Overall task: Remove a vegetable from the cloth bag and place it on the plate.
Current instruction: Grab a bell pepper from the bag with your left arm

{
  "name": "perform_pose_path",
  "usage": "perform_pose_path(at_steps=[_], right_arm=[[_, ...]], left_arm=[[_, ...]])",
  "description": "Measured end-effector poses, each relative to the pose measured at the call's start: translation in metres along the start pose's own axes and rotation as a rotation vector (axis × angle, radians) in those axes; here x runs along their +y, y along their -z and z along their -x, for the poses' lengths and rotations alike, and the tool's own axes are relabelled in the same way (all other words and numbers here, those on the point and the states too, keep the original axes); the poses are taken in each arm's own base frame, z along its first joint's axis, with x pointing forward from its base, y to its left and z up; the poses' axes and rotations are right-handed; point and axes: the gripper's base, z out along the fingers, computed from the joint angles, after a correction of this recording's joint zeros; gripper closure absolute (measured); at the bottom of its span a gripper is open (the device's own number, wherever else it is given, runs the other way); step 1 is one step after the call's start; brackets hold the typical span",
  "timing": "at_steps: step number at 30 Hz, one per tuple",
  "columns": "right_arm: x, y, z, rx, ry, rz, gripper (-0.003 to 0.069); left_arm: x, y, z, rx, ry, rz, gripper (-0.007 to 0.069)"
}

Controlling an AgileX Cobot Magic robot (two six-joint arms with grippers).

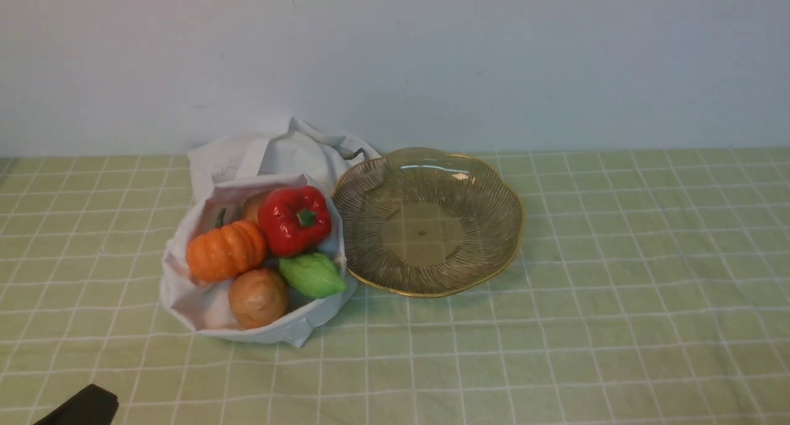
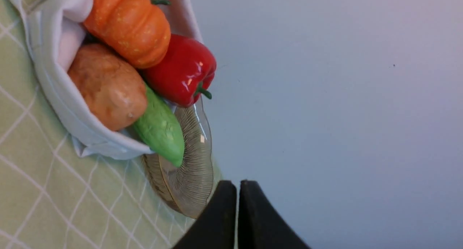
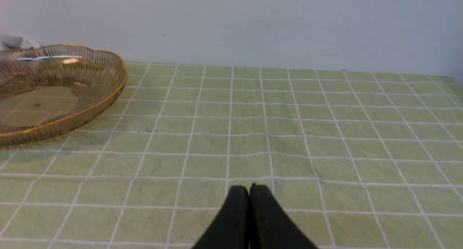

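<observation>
The red bell pepper (image 1: 294, 220) lies at the top of the open white cloth bag (image 1: 203, 301), next to the bag's right edge; it also shows in the left wrist view (image 2: 182, 72). The amber glass plate (image 1: 494, 184) stands empty just right of the bag and shows in the left wrist view (image 2: 195, 184) and the right wrist view (image 3: 108, 66). My left gripper (image 2: 238, 185) is shut and empty, well short of the bag; a black part of it shows at the front view's bottom left (image 1: 83, 408). My right gripper (image 3: 249, 188) is shut and empty over the cloth, right of the plate.
In the bag also lie a ribbed orange pumpkin (image 1: 225, 250), a pointed green gourd (image 1: 310, 274) and a brown potato (image 1: 258, 297). A green checked tablecloth (image 1: 617, 320) covers the table. A pale wall (image 1: 494, 55) stands right behind.
</observation>
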Motion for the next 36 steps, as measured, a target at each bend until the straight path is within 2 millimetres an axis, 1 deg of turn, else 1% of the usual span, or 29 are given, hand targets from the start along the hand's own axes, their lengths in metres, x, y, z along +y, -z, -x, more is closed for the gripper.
perform_pose_path(at_steps=[3, 4, 5, 7, 8, 10, 12, 13, 14, 16, 18, 19, 21, 22, 25, 27, 28, 31, 33, 36], right_arm=[[0.000, 0.000, 0.000, 0.000, 0.000, 0.000, 0.0673], [0.000, 0.000, 0.000, 0.000, 0.000, 0.000, 0.0673], [0.000, 0.000, 0.000, 0.000, 0.000, 0.000, 0.0673], [0.000, 0.000, 0.000, 0.000, 0.000, 0.000, 0.0673], [0.000, 0.000, 0.000, 0.000, 0.000, 0.000, 0.0673], [0.000, 0.000, 0.000, 0.000, 0.000, 0.000, 0.0673], [0.000, 0.000, 0.000, 0.000, 0.000, 0.000, 0.0673], [0.000, 0.000, 0.000, 0.000, 0.000, 0.000, 0.0673], [0.000, 0.000, 0.000, 0.000, 0.000, 0.000, 0.0673], [0.000, 0.000, 0.000, 0.000, 0.000, 0.000, 0.0673], [0.000, 0.000, 0.000, 0.000, 0.000, 0.000, 0.0673], [0.000, 0.000, 0.000, 0.000, 0.000, 0.000, 0.0673], [0.000, 0.000, 0.000, 0.000, 0.000, 0.000, 0.0673], [0.000, 0.000, 0.000, 0.000, 0.000, 0.000, 0.0673], [0.000, 0.000, 0.000, 0.000, 0.000, 0.000, 0.0673], [0.000, 0.000, 0.000, 0.000, 0.000, 0.000, 0.0673], [0.000, 0.000, 0.000, 0.000, 0.000, 0.000, 0.0673], [0.000, 0.000, 0.000, 0.000, 0.000, 0.000, 0.0673], [0.000, 0.000, 0.000, 0.000, 0.000, 0.000, 0.0673], [0.000, 0.000, 0.000, 0.000, 0.000, 0.000, 0.0673]], left_arm=[[0.000, 0.000, 0.001, -0.011, -0.116, -0.003, 0.0629], [0.000, 0.000, 0.001, -0.011, -0.125, -0.003, 0.0629], [0.000, 0.000, 0.000, 0.001, -0.187, -0.001, 0.0629], [-0.008, 0.002, -0.005, 0.064, -0.321, -0.023, 0.0629], [-0.018, 0.004, -0.007, 0.090, -0.388, -0.050, 0.0629], [-0.048, 0.010, -0.006, 0.119, -0.516, -0.114, 0.0629], [-0.069, 0.006, -0.003, 0.159, -0.584, -0.090, 0.0629], [-0.079, 0.001, -0.002, 0.211, -0.621, -0.059, 0.0629], [-0.084, -0.005, -0.001, 0.275, -0.641, -0.013, 0.0629], [-0.085, -0.024, -0.002, 0.515, -0.661, 0.170, 0.0629], [-0.070, -0.044, 0.001, 0.794, -0.657, 0.425, 0.0629], [-0.065, -0.050, 0.005, 0.887, -0.674, 0.519, 0.0629], [-0.055, -0.068, 0.014, 1.009, -0.685, 0.671, 0.0629], [-0.053, -0.076, 0.018, 1.044, -0.685, 0.715, 0.0629], [-0.054, -0.106, 0.027, 1.096, -0.672, 0.761, 0.0629], [-0.061, -0.121, 0.028, 1.115, -0.689, 0.738, 0.0629], [-0.068, -0.131, 0.027, 1.113, -0.713, 0.711, 0.0629], [-0.084, -0.154, 0.020, 1.107, -0.785, 0.639, 0.0629], [-0.099, -0.172, 0.014, 1.070, -0.850, 0.581, 0.0629], [-0.118, -0.196, 0.002, 1.031, -0.914, 0.556, 0.0629]])
